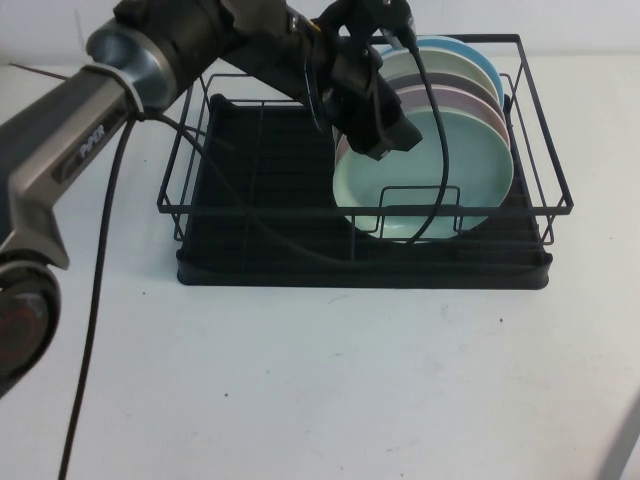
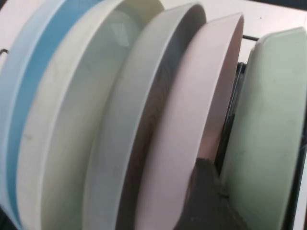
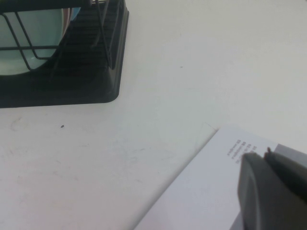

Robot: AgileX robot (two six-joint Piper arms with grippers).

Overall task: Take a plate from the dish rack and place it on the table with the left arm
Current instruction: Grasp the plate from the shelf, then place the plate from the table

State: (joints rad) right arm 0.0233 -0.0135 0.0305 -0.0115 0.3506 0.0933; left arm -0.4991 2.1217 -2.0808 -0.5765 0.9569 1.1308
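The left hand hung at the upper rim of the plate, the front 1 standing on edge in the dish rack near the surface's far edge, grip width unclear; the right hand idled at the near right corner, its state unclear.

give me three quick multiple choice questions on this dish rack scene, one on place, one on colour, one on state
1. Where is the left claw?
A. at the plates in the dish rack
B. flat on the table
C. outside the rack's near edge

2. What colour is the plate at the front of the stack?
A. pink
B. mint green
C. sky blue

3. How do the plates stand?
A. flat in a pile
B. on edge, leaning
C. face down on the table

Answers: 1 A, the high view shows it over the rack at the front plate's rim. 2 B, it faces the camera. 3 B, the left wrist view shows their rims side by side. The right claw is parked off to the side, above the table.
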